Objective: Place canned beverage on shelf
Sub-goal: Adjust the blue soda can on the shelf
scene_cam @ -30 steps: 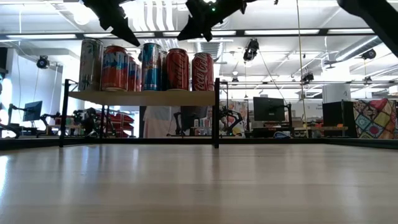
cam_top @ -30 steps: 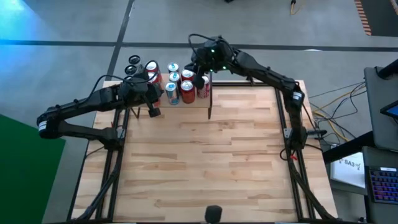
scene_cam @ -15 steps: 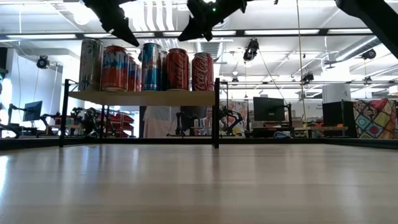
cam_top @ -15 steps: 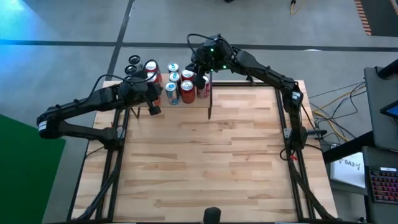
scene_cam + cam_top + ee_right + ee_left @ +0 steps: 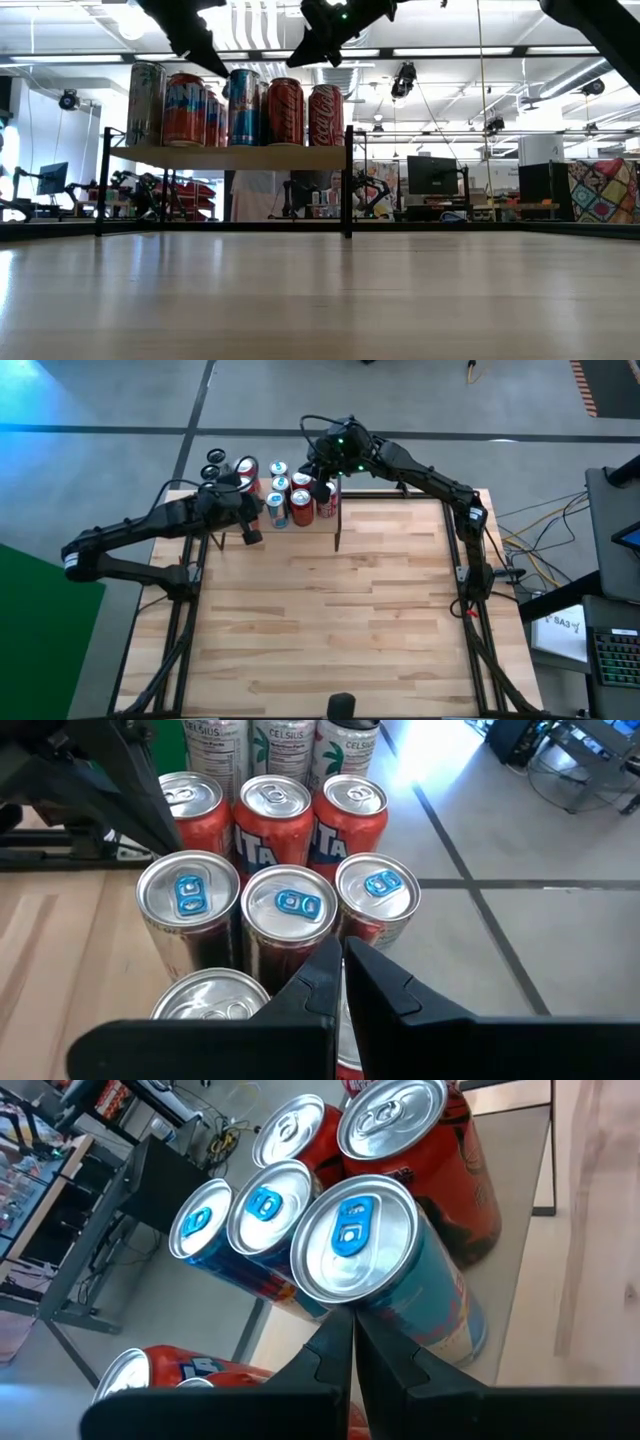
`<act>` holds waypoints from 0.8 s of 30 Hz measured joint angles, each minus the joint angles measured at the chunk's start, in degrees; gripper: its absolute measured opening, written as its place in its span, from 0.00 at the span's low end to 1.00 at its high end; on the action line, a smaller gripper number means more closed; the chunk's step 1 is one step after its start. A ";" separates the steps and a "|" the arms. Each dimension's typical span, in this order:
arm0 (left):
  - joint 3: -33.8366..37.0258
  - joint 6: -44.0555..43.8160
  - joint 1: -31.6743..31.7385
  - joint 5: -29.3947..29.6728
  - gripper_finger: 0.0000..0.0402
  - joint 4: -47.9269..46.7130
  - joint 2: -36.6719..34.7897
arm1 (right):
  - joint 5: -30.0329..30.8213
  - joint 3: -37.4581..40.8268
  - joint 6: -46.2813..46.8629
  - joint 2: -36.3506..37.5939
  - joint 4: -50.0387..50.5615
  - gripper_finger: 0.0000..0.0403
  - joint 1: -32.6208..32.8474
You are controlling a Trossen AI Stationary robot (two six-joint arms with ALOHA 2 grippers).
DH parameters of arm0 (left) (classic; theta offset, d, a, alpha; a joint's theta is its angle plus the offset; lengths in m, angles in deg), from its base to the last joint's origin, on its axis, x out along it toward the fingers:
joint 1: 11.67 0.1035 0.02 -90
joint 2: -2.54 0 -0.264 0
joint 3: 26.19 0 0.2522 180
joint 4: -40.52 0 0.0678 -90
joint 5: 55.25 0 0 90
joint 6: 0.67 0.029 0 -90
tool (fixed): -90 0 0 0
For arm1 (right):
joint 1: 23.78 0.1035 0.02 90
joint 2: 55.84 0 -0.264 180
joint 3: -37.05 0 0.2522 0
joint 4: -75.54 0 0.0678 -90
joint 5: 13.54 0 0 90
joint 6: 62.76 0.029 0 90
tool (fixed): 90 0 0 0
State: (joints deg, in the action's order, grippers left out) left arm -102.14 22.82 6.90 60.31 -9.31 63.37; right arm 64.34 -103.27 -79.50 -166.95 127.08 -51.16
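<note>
The shelf (image 5: 230, 157) stands at the table's far left, and several cans (image 5: 290, 495) stand upright on its board. A blue can (image 5: 385, 1270) is in the middle of their near row. My left gripper (image 5: 352, 1325) is shut; its tips are at the rim of that blue can's top, slanting down from the left (image 5: 215, 62). My right gripper (image 5: 342, 948) is shut too. It hovers over the cans at the shelf's right end (image 5: 295, 58), clear of their tops. My left gripper has its shut tips right by the rim of the blue can's top (image 5: 345, 1302), slanting down from the table's left. I cannot tell whether they touch it. The can stands upright on the shelf board.
Several tall cans (image 5: 280, 745) stand at the shelf's left end. Black uprights (image 5: 337, 520) mark the shelf's right end. The wide wooden table (image 5: 330, 620) stretches toward the near edge. Desks and screens fill the room behind.
</note>
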 joint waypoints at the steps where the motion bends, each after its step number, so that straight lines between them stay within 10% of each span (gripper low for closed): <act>1: 0.00 0.02 0.00 0.01 0.00 -0.01 0.24 | 0.02 0.00 0.00 0.00 0.04 0.02 0.00; 24: 0.09 0.00 0.00 0.00 0.00 -0.17 0.58 | -0.07 0.59 4.24 -1.82 -2.35 0.02 0.62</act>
State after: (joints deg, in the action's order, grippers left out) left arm -102.05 22.82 6.90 60.31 -9.49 63.95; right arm 64.28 -102.68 -75.26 -168.77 124.73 -50.54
